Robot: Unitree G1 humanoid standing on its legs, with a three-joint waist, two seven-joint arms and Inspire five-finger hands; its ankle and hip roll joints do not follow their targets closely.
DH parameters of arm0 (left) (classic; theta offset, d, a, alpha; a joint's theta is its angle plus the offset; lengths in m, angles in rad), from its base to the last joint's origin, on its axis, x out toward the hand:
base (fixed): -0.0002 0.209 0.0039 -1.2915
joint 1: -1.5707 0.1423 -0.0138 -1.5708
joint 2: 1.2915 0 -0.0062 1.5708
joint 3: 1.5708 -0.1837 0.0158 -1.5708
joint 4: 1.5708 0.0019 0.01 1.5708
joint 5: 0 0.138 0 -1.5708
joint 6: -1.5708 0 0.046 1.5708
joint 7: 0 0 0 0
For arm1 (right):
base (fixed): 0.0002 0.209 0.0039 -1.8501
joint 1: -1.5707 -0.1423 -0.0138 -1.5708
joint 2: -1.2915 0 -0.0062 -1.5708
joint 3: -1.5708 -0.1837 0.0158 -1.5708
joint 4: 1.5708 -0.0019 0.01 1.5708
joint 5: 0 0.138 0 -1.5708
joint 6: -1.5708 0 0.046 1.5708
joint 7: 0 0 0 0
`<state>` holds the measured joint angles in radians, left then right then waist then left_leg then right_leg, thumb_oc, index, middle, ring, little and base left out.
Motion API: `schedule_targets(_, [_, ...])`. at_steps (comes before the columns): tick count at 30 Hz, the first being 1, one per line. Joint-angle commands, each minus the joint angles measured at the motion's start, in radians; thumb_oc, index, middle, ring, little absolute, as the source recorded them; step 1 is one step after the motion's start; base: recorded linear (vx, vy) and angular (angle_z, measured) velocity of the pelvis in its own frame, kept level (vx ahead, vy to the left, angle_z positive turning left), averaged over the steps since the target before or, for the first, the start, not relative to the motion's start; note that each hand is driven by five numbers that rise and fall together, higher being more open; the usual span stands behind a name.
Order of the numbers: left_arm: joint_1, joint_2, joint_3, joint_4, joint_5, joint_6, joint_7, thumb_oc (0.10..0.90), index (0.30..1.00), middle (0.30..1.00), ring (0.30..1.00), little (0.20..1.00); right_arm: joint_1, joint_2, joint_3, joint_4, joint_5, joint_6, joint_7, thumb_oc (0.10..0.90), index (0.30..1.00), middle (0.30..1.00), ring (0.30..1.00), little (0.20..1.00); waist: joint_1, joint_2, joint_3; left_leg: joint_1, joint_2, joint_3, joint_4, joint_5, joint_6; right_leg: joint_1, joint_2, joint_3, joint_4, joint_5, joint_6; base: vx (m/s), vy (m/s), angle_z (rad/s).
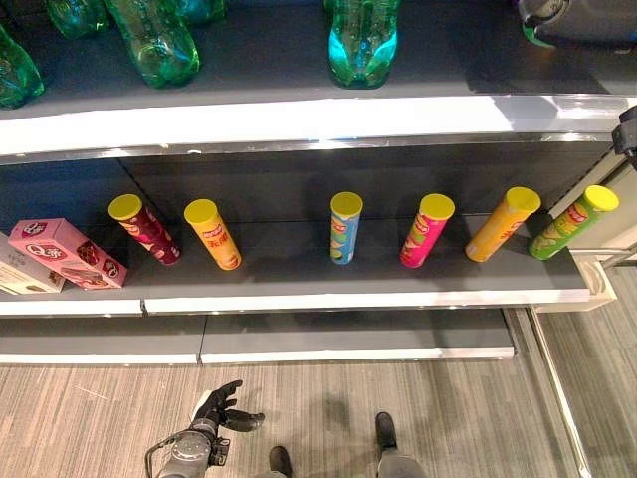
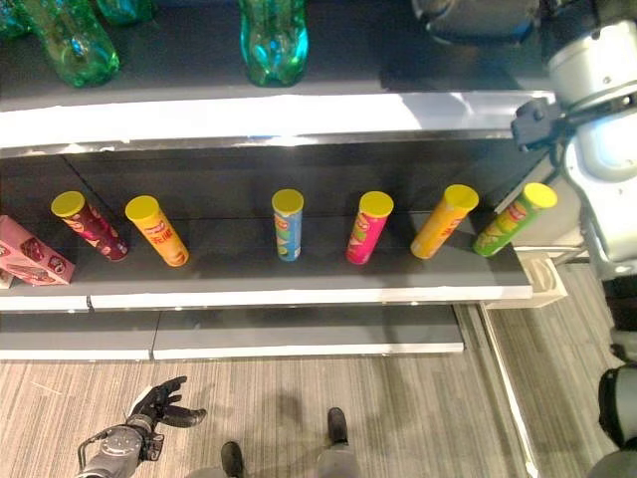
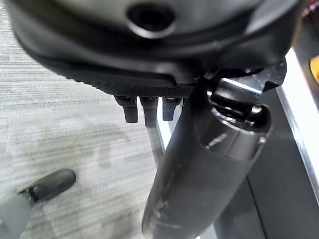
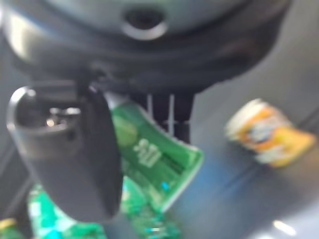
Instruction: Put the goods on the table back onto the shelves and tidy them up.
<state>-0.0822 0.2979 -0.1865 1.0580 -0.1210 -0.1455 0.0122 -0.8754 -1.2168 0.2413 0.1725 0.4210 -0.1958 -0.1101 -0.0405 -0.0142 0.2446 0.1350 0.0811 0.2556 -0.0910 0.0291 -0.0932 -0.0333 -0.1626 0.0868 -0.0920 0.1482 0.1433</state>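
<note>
Right wrist view: a green bottle [image 4: 149, 154] is seen between the thumb and the fingers of the right hand [image 4: 65, 149]; it is judged to be clamped there, though the contact itself is blurred.
Bottle axis: the long axis is laid across the palm, slanting out past the thumb towards the shelf surface.
Place of the hand: the right arm is raised to the far right end of the top shelf [image 1: 299, 119], above its dark deck.
Direction of the move: the row of standing green bottles [image 1: 361, 45] lies to the robot's left of the held one, with bare deck between; an orange bottle [image 4: 269, 134] is seen on the deck beyond the fingers.
Judgement: the bottle would have to be turned upright and set down towards that row.
Nearer arm: the right, since the bottle is already in it.
Left hand [image 1: 221, 406]: hung low over the floor [image 1: 100, 418], fingers relaxed and apart, nothing held.
Middle shelf [image 1: 348, 299]: a spaced row of snack cans [image 1: 345, 227] is carried, lids up.
</note>
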Motion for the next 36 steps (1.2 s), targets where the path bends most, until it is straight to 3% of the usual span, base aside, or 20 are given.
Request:
schedule_targets(1, [-0.002,0.006,-0.044,0.007,0.015,-0.034,0.005,0.8,0.9,0.9,0.9,0.9,-0.041,-0.07,-0.062,0.041,-0.013,-0.012,-0.017,0.4,0.3,0.3,0.3,0.3,0.017,-0.015,-0.071,0.023,0.04,-0.003,0.004,-0.098,-0.061,-0.006,-0.034,-0.049,0.136,-0.225,0.072,-0.01,0.038,-0.17])
schedule_targets(5, [-0.005,0.001,-0.04,0.007,0.025,-0.034,0.009,0.8,0.9,0.9,0.9,0.9,0.118,-0.055,-0.212,-0.009,-0.005,-0.026,-0.026,0.4,0.3,0.3,0.3,0.3,0.008,-0.02,-0.066,0.02,0.04,0.017,0.004,-0.103,-0.059,-0.023,-0.041,-0.05,0.128,-0.21,0.082,-0.02,0.01,-0.19])
schedule_targets(13, [-0.007,-0.007,-0.038,0.001,0.032,-0.032,0.009,0.8,0.9,0.9,0.9,0.9,0.202,-0.013,-0.275,-0.031,-0.035,-0.02,-0.033,0.4,0.3,0.3,0.3,0.3,0.009,-0.019,-0.066,0.028,0.044,0.03,0.004,-0.107,-0.058,-0.025,-0.047,-0.053,0.117,-0.2,0.085,0.0,-0.002,-0.16])
schedule_targets(19, [-0.006,-0.007,-0.039,-0.005,0.03,-0.03,0.012,0.8,0.9,0.9,0.9,0.9,0.18,0.009,-0.269,-0.026,-0.044,-0.025,-0.057,0.4,0.3,0.3,0.3,0.3,0.017,-0.018,-0.069,0.031,0.047,0.026,0.004,-0.106,-0.059,-0.014,-0.049,-0.061,0.11,-0.2,0.083,0.0,0.0,0.0])
schedule_targets(22, [-0.003,-0.007,-0.039,-0.002,0.023,-0.028,0.019,0.8,0.9,0.9,0.9,0.9,0.14,0.028,-0.292,-0.028,-0.002,-0.058,-0.095,0.4,0.3,0.3,0.3,0.3,0.026,-0.017,-0.071,0.034,0.048,0.018,0.004,-0.107,-0.061,-0.003,-0.049,-0.07,0.113,-0.207,0.079,0.02,-0.021,0.02])
schedule_targets(29, [0.013,-0.006,-0.046,0.006,0.014,-0.028,0.019,0.8,0.9,0.9,0.9,0.9,0.049,0.0,-0.275,-0.008,0.049,-0.091,-0.123,0.4,0.3,0.3,0.3,0.3,0.043,-0.02,-0.077,0.037,0.052,0.004,0.004,-0.106,-0.066,0.014,-0.05,-0.09,0.112,-0.214,0.078,0.02,-0.019,0.07])
schedule_targets(36, [0.029,0.009,-0.057,0.004,0.001,-0.03,0.017,0.8,0.9,0.9,0.9,0.9,-0.097,-0.05,-0.146,0.112,0.069,-0.076,-0.118,0.4,0.3,0.3,0.3,0.3,0.067,-0.032,-0.083,0.033,0.059,-0.011,0.004,-0.099,-0.074,0.03,-0.051,-0.116,0.11,-0.218,0.076,0.01,-0.026,0.14])
